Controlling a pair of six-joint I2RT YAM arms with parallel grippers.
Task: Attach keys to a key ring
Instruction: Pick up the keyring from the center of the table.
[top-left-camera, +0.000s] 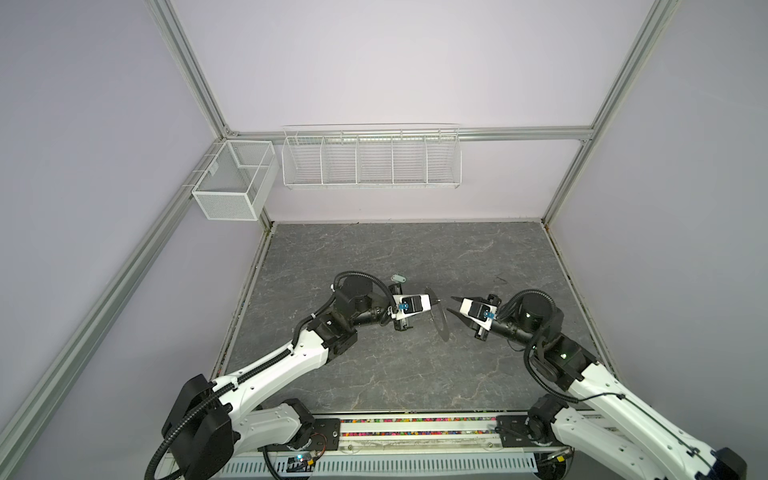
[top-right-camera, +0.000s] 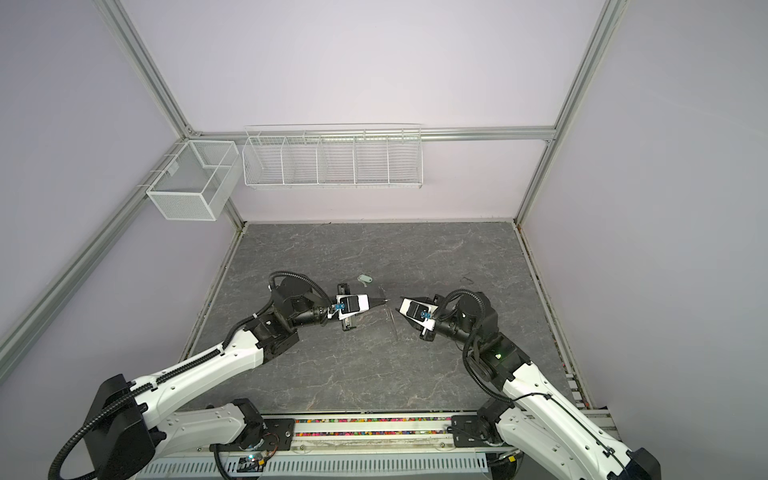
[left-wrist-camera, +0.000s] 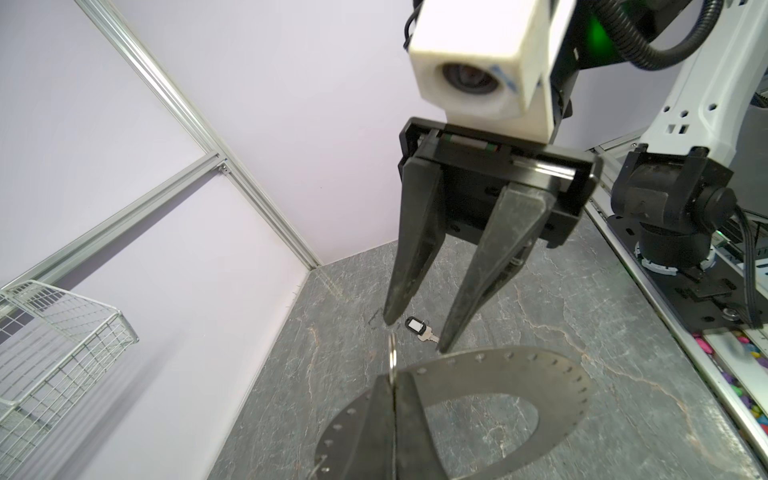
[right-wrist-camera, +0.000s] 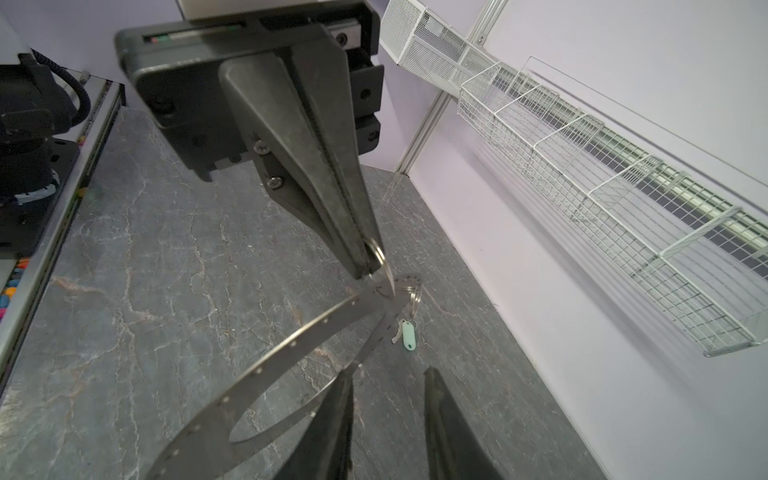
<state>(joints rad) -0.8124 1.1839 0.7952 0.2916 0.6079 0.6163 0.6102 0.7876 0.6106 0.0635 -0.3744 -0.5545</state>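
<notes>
Top view: key ring (top-left-camera: 440, 320) held up for threading

Pale-tagged key (top-left-camera: 398, 277) lies on the desk (top-left-camera: 374, 257). Left fingers (top-right-camera: 376, 302) clench a rim loop (right-wrist-camera: 376, 253), holding the key ring upright for access. Right fingers (top-left-camera: 457, 299), released, hover beside it; black-tagged key (left-wrist-camera: 415, 325) lies beyond.

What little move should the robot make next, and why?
Probably the right gripper should close on the rim of the key ring. Its fingers stand open and empty, that rim is right beside them, and the left gripper is shut on a small loop of the key ring, holding it ready.
</notes>
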